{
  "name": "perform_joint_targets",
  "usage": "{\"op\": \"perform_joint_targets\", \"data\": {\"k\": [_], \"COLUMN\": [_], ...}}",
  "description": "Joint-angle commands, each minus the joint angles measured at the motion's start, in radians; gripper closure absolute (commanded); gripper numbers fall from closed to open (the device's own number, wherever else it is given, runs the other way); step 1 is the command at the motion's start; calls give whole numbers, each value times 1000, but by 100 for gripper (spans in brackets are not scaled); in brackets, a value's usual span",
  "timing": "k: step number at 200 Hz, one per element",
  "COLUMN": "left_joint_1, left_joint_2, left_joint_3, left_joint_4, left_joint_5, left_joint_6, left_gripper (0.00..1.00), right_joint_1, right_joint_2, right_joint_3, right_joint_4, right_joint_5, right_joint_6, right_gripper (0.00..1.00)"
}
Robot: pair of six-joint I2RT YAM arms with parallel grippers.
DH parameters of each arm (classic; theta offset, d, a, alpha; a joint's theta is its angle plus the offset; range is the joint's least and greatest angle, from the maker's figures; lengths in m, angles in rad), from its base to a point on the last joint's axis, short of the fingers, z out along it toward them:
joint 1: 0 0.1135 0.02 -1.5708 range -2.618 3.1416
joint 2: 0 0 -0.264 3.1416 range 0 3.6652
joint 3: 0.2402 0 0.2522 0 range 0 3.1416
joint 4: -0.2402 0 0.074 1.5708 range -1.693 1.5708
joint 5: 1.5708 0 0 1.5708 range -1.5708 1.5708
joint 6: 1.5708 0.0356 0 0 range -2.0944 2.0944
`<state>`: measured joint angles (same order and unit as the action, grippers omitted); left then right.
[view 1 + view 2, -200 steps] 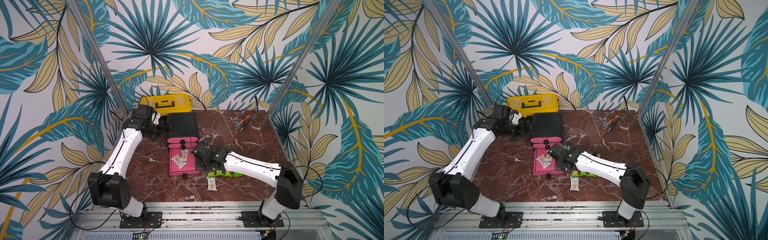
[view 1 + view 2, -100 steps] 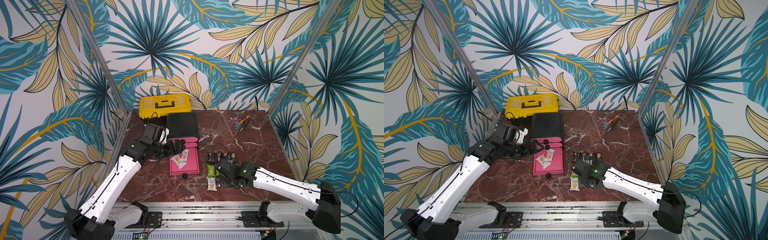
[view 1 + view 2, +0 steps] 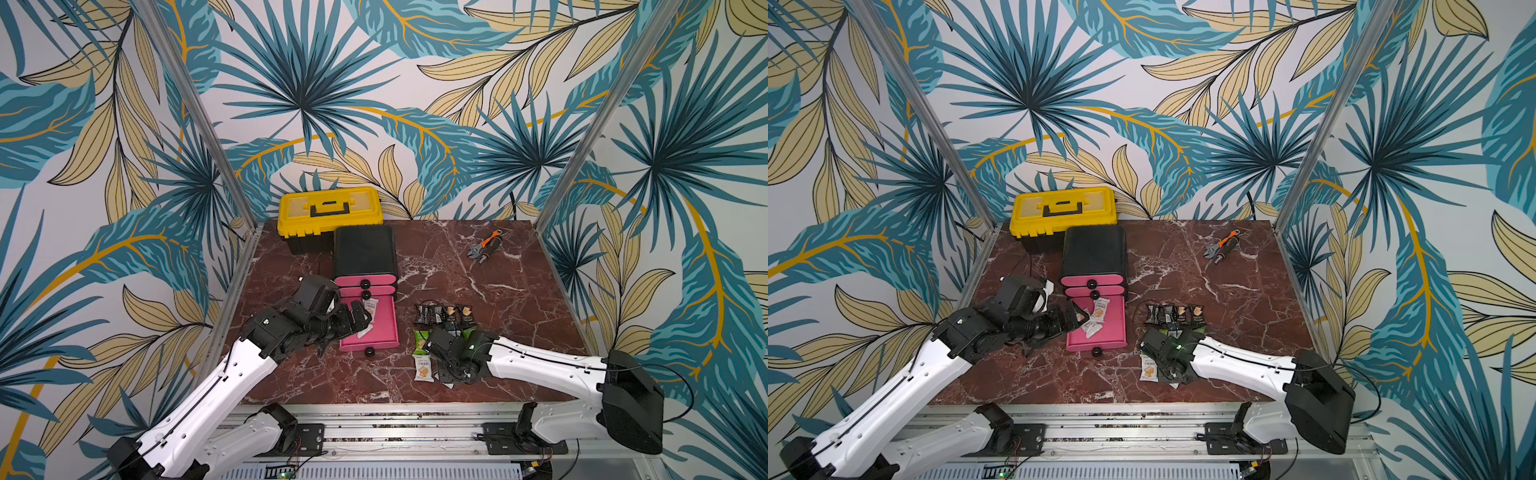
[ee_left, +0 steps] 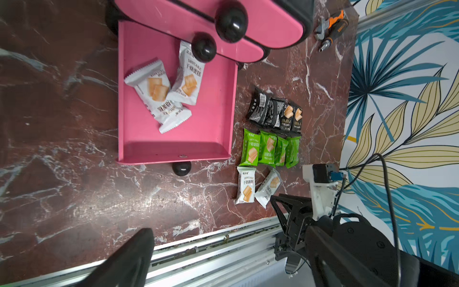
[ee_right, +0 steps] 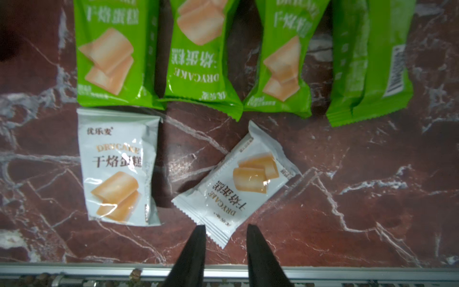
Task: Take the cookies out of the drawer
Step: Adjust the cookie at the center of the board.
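Wrist view: right pincer (image 5: 224,228) parted astride white packet (image 5: 238,184) | top views obscure it | left pincer (image 3: 360,321) parted

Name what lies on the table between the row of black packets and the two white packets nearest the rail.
The row of four green packets, seen clearly in the left wrist view.

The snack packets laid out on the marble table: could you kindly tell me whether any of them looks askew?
Yes. One white foil packet lies diagonally, out of line with the straight white foil packet beside it and the neat row of green foil packets. The open right gripper straddles one corner.
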<state>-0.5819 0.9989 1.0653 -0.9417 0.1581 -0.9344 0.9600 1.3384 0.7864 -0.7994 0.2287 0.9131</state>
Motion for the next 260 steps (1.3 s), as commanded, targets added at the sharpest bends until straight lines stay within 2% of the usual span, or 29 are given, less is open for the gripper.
{"op": "perform_joint_targets", "data": {"k": [1, 16, 27, 83, 158, 224, 260], "left_joint_1": [-3, -3, -3, -2, -2, -2, -2], "left_joint_2": [32, 75, 107, 178, 156, 114, 92], "left_joint_3": [69, 103, 119, 170, 190, 165, 134], "left_joint_4": [-14, -22, -20, 39, -9, -19, 0], "left_joint_5": [-67, -55, -47, -16, -47, -55, -58], "left_joint_6": [27, 50, 61, 83, 161, 167, 154], "left_gripper": [0, 0, 0, 0, 0, 0, 0], "right_joint_1": [1, 1, 0, -3, -13, -10, -5], "right_joint_2": [-56, -70, -63, -29, 97, 95, 87], "right_joint_3": [-57, -93, -108, -114, -151, -139, -122], "right_joint_4": [8, 27, 46, 135, 239, 211, 181], "right_joint_5": [64, 62, 53, 54, 39, 21, 17], "right_joint_6": [110, 171, 199, 241, 267, 192, 143], "right_gripper": [61, 47, 41, 36, 37, 52, 54]}}
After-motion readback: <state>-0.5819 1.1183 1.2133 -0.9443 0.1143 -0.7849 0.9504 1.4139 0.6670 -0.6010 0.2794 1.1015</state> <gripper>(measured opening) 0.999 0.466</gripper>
